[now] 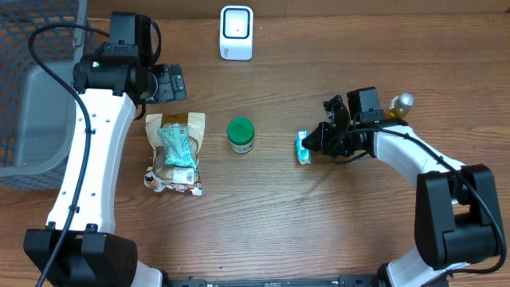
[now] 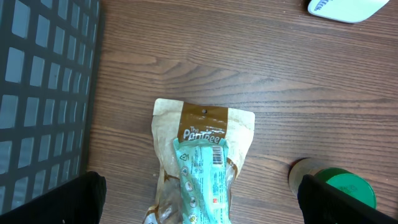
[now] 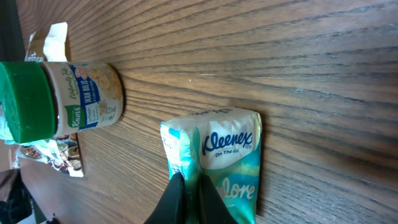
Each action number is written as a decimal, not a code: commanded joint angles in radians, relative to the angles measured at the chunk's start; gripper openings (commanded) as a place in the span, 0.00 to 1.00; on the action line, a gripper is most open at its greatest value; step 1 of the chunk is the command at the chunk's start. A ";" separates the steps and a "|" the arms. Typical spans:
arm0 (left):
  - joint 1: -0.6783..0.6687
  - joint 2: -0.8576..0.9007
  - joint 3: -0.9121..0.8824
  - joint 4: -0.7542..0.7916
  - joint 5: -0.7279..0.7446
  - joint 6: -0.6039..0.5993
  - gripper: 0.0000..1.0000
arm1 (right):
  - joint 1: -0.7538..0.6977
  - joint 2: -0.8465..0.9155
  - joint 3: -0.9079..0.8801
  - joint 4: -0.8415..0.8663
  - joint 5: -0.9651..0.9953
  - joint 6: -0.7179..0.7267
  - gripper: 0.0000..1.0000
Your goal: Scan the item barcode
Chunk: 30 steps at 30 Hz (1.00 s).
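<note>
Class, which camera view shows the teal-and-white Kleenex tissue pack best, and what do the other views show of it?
The right wrist view: the teal-and-white Kleenex tissue pack fills the frame's lower middle, its brand print legible. Overhead shows the pack only small, lettering unreadable. The left wrist view does not show it.

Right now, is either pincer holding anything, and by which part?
Right pincer is shut on the Kleenex pack, pinching its wrapper at the end. Left pincer holds nothing.

Matt, grained wood formed the table (image 1: pixel 319 223); the tissue pack (image 3: pixel 227 149) was glossy plastic film; the jar (image 3: pixel 93 102) bore a smooth green plastic lid (image 3: pixel 25 99); the pouch (image 2: pixel 205 124) looked like matt brown paper; the scanner (image 1: pixel 237 32) was glossy white plastic.
</note>
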 commanded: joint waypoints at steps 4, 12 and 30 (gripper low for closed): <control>-0.007 -0.003 0.019 0.004 -0.009 0.019 0.99 | -0.002 0.005 -0.007 0.000 0.058 0.003 0.04; -0.007 -0.003 0.019 0.004 -0.009 0.019 1.00 | -0.002 0.005 -0.008 0.000 0.076 0.003 0.25; -0.007 -0.003 0.019 0.003 -0.009 0.019 1.00 | 0.016 -0.120 0.261 -0.255 0.163 0.004 0.69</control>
